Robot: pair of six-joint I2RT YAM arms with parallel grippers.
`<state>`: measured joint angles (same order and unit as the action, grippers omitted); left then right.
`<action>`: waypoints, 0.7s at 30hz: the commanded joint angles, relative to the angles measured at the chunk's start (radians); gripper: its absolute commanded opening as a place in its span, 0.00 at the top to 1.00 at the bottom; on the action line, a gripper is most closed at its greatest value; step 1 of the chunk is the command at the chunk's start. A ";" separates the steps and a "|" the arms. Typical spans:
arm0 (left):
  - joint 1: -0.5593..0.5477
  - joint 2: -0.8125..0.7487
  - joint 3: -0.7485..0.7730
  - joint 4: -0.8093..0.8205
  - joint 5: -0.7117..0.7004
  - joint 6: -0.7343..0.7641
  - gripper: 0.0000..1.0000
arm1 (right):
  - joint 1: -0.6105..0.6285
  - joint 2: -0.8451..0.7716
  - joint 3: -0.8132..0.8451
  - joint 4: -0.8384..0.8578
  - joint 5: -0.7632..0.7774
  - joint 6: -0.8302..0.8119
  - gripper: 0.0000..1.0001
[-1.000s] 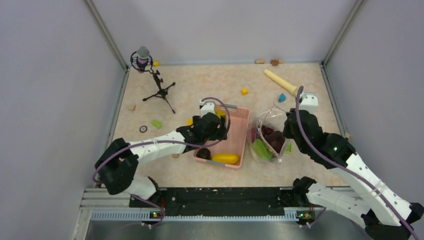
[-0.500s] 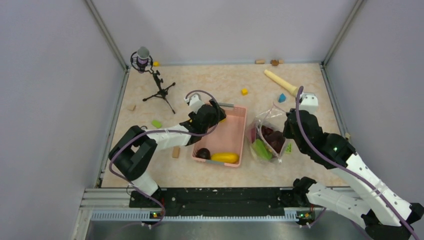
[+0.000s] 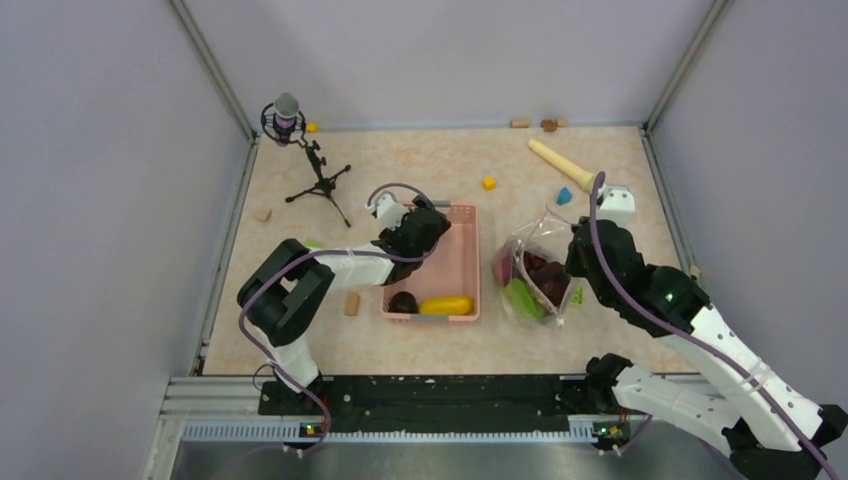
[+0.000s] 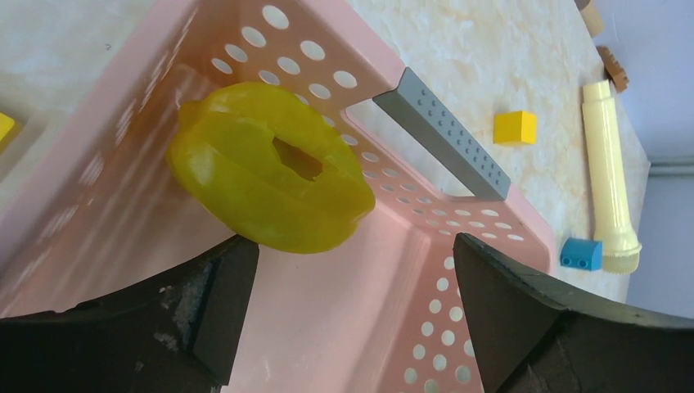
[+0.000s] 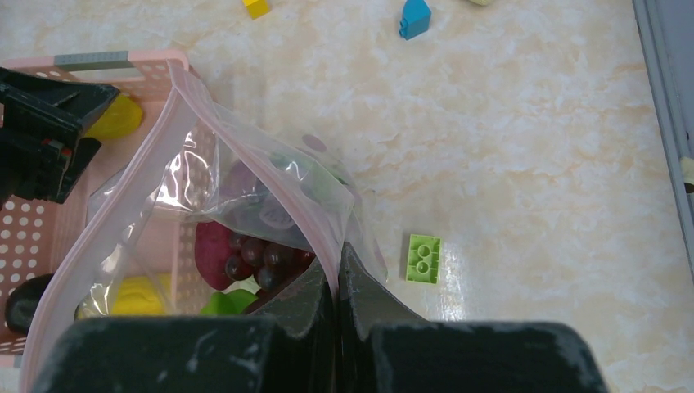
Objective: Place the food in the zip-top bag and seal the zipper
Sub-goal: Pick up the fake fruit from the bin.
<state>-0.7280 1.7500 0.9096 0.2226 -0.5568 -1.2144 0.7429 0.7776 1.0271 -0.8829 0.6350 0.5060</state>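
The pink basket [image 3: 458,262] has slid left. The left pincer [image 4: 348,246], apart, now faces the yellow fruit [image 4: 266,192] in its far corner, ready to grab. The right pincer [image 5: 336,274] clamps the zip-top bag [image 5: 245,168] beside the basket.

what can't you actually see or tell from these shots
- Top view: the tips of the right tool are hidden under its own arm; only the right wrist view shows it shut on the zip-top bag.
- Top view: the left tool covers the yellow piece in a corner of the pink basket.
- Right wrist view: the food inside the bag is blurred by crinkled plastic and cut off below by the tool.
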 commanded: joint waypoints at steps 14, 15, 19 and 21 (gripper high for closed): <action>0.008 0.085 0.141 -0.234 -0.158 -0.296 0.20 | -0.001 0.004 0.005 0.024 0.032 0.000 0.99; 0.009 0.087 0.148 -0.260 -0.163 -0.306 0.20 | -0.001 0.005 0.004 0.024 0.030 -0.001 0.99; 0.015 0.096 0.155 -0.291 -0.175 -0.332 0.23 | -0.001 0.004 0.004 0.022 0.029 0.000 0.99; 0.017 0.103 0.161 -0.298 -0.175 -0.335 0.25 | -0.002 0.003 0.004 0.022 0.026 -0.001 0.99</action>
<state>-0.7250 1.8389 1.0412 -0.0113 -0.6895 -1.5074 0.7429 0.7811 1.0271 -0.8829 0.6392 0.5060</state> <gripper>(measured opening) 0.763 0.009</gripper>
